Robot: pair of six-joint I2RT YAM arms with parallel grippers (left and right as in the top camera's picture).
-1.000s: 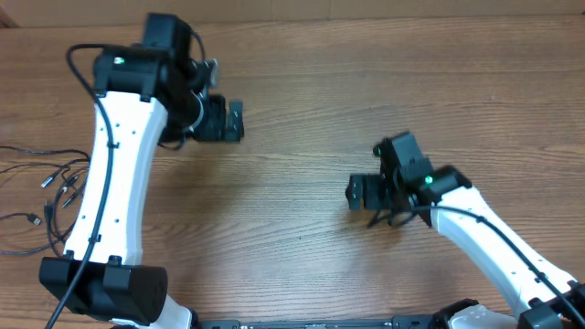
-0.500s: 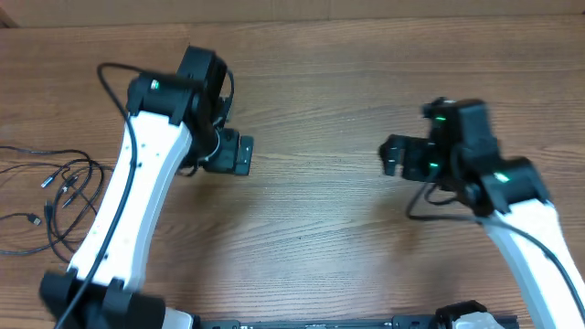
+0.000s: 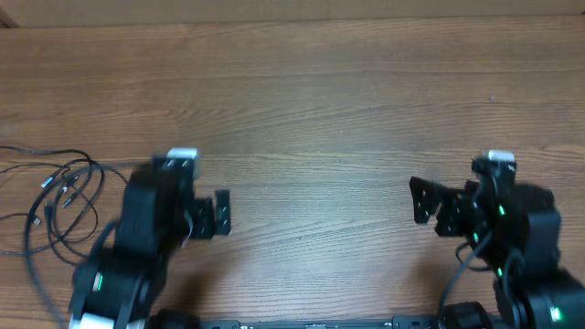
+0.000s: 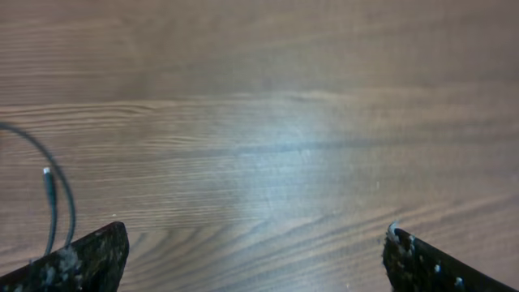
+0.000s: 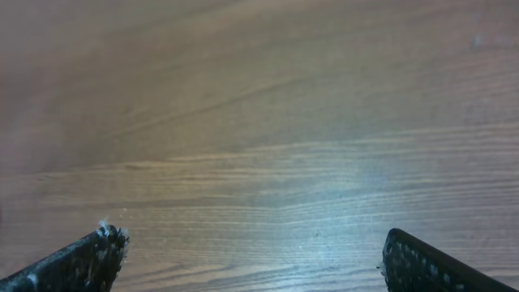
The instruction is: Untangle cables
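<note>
The cables (image 3: 57,195) lie in loose black loops with small silver plug tips at the table's left edge. One loop of the cables (image 4: 63,193) and a plug tip show at the left of the left wrist view. My left gripper (image 3: 220,215) hangs low near the table's front edge, to the right of the cables and apart from them. It is open, and only bare wood shows between its fingers (image 4: 97,258). My right gripper (image 3: 423,201) is at the front right, open and empty. The right wrist view shows its fingertips (image 5: 101,247) wide apart over bare wood.
The wooden table (image 3: 311,110) stretches between and beyond the two grippers. Its far edge runs along the top of the overhead view. Both arm bases sit at the front edge, left and right.
Both arms have drawn back toward the table's front edge, the left from the far left, the right from the middle right. Both grippers stayed open. The cables have not moved.
</note>
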